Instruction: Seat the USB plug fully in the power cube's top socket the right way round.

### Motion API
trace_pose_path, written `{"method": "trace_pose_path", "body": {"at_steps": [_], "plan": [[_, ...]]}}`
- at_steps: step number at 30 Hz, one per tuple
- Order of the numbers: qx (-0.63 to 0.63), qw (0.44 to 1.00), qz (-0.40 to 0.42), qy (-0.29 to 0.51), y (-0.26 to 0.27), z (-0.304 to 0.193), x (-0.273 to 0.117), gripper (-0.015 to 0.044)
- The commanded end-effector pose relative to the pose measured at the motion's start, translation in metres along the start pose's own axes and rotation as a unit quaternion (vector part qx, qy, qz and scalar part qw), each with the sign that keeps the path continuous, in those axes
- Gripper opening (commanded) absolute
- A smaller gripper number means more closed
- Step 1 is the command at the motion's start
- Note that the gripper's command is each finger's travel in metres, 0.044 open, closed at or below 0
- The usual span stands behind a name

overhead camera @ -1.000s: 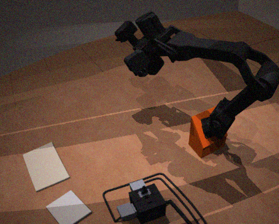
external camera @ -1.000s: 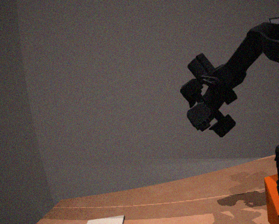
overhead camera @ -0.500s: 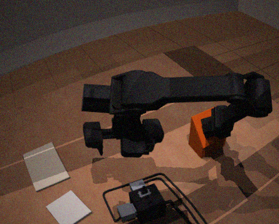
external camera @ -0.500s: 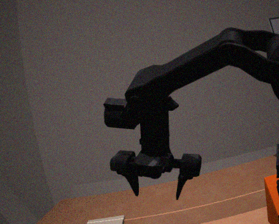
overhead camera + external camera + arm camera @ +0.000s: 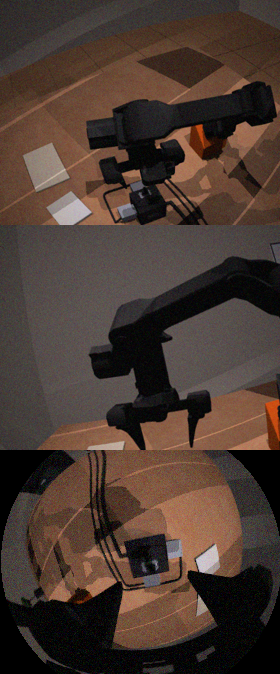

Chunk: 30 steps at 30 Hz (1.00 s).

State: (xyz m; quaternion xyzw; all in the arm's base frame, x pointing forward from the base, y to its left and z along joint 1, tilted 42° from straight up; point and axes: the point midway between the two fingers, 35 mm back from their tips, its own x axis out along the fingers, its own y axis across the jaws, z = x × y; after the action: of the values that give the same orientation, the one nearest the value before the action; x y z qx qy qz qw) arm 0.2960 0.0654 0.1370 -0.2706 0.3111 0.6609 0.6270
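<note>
The black power cube (image 5: 153, 210) (image 5: 157, 545) stands on the table. Grey plugs stick out of two of its sides, one (image 5: 127, 212) (image 5: 174, 548) and another (image 5: 137, 185) (image 5: 152, 580). The USB plug (image 5: 145, 193) (image 5: 150, 566) shows as a small dark piece with pale glints on the cube's top; its way round and depth cannot be told. My gripper (image 5: 167, 447) (image 5: 156, 580) is open and empty, pointing down above the cube. In the wrist view the cube appears between and beyond the fingertips. The cube is out of view in the exterior view.
Black cables (image 5: 184, 197) (image 5: 99, 515) run from the cube and loop around it. A pale flat panel (image 5: 46, 167) (image 5: 107, 446) and a whiter one (image 5: 69, 209) (image 5: 208, 560) lie beside it. An orange block (image 5: 198, 139) (image 5: 272, 422) (image 5: 80, 596) stands near the arm's base.
</note>
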Motion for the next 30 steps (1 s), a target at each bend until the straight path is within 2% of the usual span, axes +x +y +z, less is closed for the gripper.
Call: {"method": "trace_pose_path", "body": {"at_steps": [1,27,30], "plan": [[0.001,1.000,0.000,-0.003,0.000,0.001,0.003,0.0440],[0.001,1.000,0.000,-0.003,0.001,0.002,0.028,0.0440],[-0.001,1.000,0.000,-0.001,0.001,0.001,0.027,0.0361]]}}
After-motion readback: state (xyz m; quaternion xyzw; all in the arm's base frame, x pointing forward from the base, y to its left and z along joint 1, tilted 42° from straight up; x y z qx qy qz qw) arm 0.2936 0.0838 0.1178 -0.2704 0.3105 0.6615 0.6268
